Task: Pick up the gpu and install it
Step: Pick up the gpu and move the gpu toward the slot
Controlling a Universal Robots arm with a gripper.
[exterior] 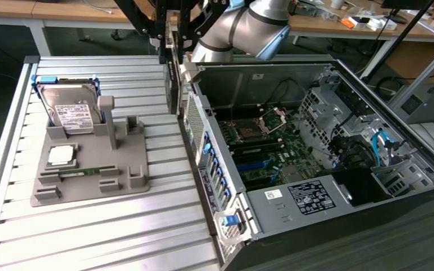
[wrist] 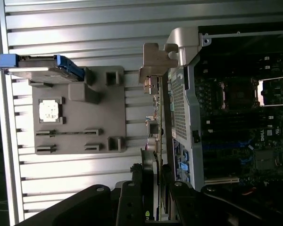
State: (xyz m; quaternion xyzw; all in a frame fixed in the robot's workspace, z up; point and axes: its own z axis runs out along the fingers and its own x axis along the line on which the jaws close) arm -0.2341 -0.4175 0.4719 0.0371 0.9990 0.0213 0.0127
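Note:
The gpu (exterior: 173,84) is a thin dark card hanging on edge in the gap between the grey fixture (exterior: 89,186) and the open computer case (exterior: 307,62). In the wrist view the gpu (wrist: 156,117) is seen edge-on. Its silver metal bracket (wrist: 156,59) is at the end far from the gripper, beside the case's rear wall (wrist: 184,108). My gripper (wrist: 153,186) is shut on the card's near end, one black finger (wrist: 132,197) on each side. In the exterior view the gripper (exterior: 170,31) sits above the card, to the left of the arm's grey part. The motherboard (exterior: 270,147) lies bare inside the case.
The fixture holds a silver hard drive (exterior: 70,107) upright in a blue frame, a square processor (exterior: 61,155) and a narrow memory stick (exterior: 89,170). Ribbed aluminium table slats (exterior: 111,226) run under everything. A power supply (exterior: 307,195) and cables (exterior: 375,147) fill the case's near end.

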